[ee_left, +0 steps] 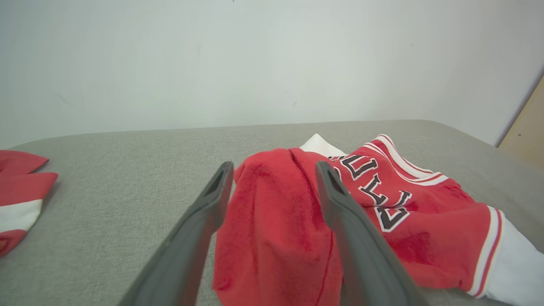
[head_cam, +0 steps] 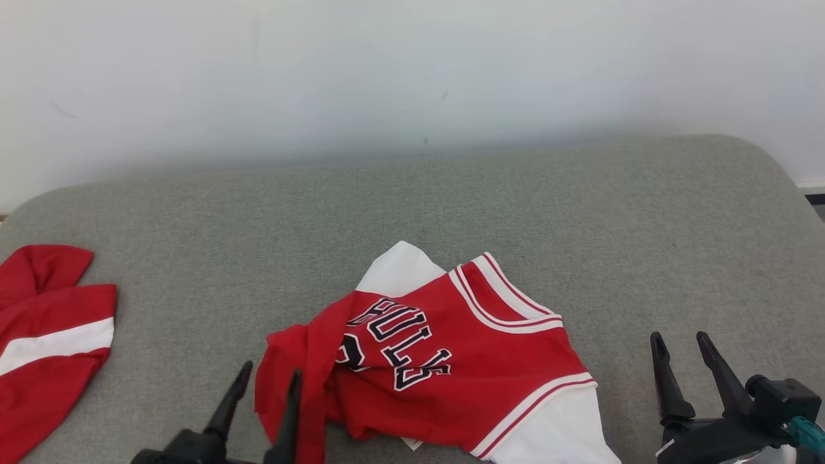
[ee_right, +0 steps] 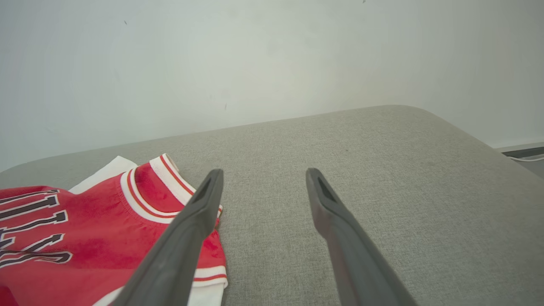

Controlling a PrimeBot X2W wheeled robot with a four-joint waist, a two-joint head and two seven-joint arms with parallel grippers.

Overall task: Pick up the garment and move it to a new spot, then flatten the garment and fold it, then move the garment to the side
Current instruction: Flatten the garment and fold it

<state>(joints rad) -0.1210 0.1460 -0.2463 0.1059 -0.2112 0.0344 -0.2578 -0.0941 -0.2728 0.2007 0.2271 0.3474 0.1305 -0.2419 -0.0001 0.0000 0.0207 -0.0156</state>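
Observation:
The garment (head_cam: 438, 361), a red jersey with black lettering, striped trim and white sleeve parts, lies crumpled on the grey cushioned surface (head_cam: 451, 200) near its front edge. My left gripper (head_cam: 269, 374) stands open at the garment's left edge, its fingers apart with nothing clamped. In the left wrist view a raised red fold of the garment (ee_left: 276, 212) sits between and beyond the spread fingers (ee_left: 212, 199) of the left gripper (ee_left: 274, 170). My right gripper (head_cam: 680, 341) is open to the right of the garment, over bare fabric. In the right wrist view the garment (ee_right: 85, 238) lies left of the open right gripper (ee_right: 263, 176).
Another red cloth with a white stripe (head_cam: 45, 335) lies at the far left of the surface and also shows as red cloth (ee_left: 17, 195) in the left wrist view. A pale wall (head_cam: 412, 77) stands behind. The surface's rounded right corner (head_cam: 773, 167) drops off.

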